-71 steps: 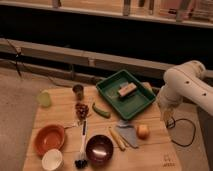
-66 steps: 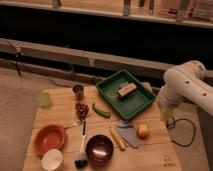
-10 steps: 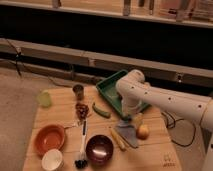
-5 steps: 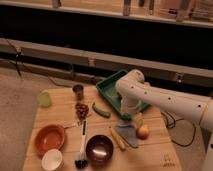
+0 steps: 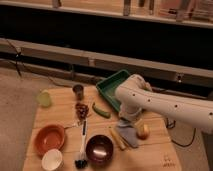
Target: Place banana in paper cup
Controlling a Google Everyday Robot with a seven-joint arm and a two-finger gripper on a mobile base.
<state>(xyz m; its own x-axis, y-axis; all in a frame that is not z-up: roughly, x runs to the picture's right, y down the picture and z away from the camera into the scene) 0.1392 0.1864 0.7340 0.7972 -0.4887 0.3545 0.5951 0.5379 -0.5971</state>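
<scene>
Just under and a bit left of the pincer (image 5: 128,119): the banana (image 5: 117,138). Lying flat on the desk (image 5: 152,155), near the middle, apart from the pincer, not held. Pincer low at the end of the big white arm (image 5: 150,102), right over a grey cloth (image 5: 131,134). Mostly hidden by the arm, so cannot tell if squeezed tight or let go.

Thin, pale yellow, a little bent. One long side touching or just beside the grey cloth; cannot tell which.

Off to the left, at the front corner of the desk: the paper cup (image 5: 52,160). White, round, standing up, mouth wide. Well apart from the banana.

Between banana and paper cup: a dark bowl (image 5: 99,149) and a brush (image 5: 81,150) with a long handle. Just behind the paper cup, an orange bowl (image 5: 49,139). Just right of the cloth, a round yellow-orange fruit (image 5: 143,131). Further back, a short green veggie (image 5: 101,110), a dark red lump (image 5: 81,109), a small metal cup (image 5: 78,90), a pale green cup (image 5: 44,99) and a green tray (image 5: 110,86), partly behind the arm.
</scene>
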